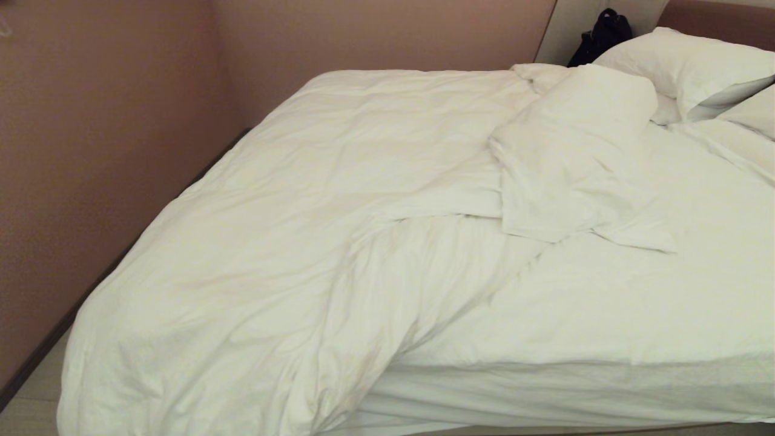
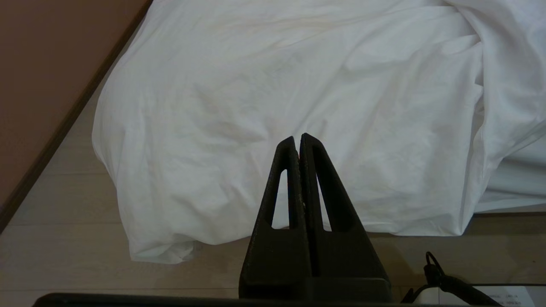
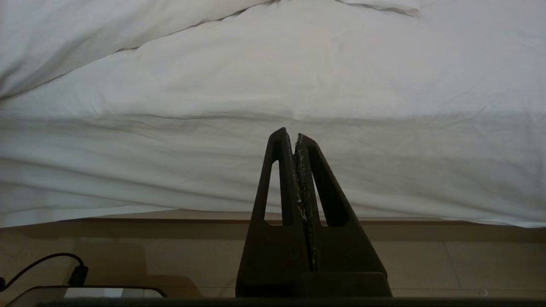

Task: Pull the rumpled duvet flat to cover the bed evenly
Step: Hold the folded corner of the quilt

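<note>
My duvet (image 1: pixel 254 242) lies bunched left on the bed (image 1: pixel 605 303) (right sheet bare); my left gripper (image 2: pixel 298 140) and right gripper (image 3: pixel 292 134) hang clenched, empty.

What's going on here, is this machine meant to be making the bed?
Nothing is being handled yet. The duvet lies bunched on the left side of the bed, spilling over its left foot corner, with the sheet bare on the right. The left claw and right claw are both shut and empty, short of the bed.
</note>
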`<state>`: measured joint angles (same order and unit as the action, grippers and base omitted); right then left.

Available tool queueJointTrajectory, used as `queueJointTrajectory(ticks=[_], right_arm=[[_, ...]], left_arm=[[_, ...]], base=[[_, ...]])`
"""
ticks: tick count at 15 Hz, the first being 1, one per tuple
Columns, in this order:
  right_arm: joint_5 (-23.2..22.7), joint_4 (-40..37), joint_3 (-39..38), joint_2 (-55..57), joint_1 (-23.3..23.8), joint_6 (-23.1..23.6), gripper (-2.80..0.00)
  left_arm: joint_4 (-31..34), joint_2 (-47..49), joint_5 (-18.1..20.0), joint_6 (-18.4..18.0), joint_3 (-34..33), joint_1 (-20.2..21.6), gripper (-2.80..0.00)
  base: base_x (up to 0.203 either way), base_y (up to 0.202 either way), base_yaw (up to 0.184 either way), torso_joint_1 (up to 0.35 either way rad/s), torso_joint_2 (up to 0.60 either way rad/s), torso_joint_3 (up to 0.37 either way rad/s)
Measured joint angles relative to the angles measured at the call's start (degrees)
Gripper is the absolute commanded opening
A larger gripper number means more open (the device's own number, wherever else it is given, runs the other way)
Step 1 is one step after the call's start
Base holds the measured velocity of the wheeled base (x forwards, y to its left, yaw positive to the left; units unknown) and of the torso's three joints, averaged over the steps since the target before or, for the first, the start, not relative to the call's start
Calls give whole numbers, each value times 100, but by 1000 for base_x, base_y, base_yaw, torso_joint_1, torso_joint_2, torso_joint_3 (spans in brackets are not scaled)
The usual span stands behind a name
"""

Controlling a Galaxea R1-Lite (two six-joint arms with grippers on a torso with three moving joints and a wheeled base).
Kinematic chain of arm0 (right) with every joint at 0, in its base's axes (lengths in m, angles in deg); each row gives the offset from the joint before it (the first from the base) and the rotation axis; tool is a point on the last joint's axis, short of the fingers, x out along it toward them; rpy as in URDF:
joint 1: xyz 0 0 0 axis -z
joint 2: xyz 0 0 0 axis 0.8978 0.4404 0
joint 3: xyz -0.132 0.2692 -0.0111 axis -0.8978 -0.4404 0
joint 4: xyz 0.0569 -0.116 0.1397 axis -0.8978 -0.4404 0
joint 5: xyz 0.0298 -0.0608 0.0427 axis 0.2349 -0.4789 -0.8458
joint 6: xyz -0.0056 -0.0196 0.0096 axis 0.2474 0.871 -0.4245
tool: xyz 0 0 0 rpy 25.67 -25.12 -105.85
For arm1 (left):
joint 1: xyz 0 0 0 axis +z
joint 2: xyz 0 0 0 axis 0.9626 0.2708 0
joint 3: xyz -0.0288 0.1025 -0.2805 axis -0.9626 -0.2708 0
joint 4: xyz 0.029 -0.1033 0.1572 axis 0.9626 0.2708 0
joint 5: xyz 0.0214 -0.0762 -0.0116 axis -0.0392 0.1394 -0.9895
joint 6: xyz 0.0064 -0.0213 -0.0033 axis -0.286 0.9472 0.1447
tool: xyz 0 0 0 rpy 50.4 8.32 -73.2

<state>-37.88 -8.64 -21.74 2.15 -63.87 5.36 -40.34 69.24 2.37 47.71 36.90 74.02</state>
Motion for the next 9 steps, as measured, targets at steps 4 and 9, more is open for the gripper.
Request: queueJointTrajectory(ticks=[4, 9], right_arm=[[2, 2, 0, 0, 0, 0, -280], [0, 2, 0, 0, -5, -2, -280]], left_arm=[[-4, 0, -33, 45, 0, 0, -280], [-12, 0, -42, 59, 0, 6, -280]], base=[[0, 0, 0, 0, 0, 0], [1, -145, 6, 3, 0, 2]])
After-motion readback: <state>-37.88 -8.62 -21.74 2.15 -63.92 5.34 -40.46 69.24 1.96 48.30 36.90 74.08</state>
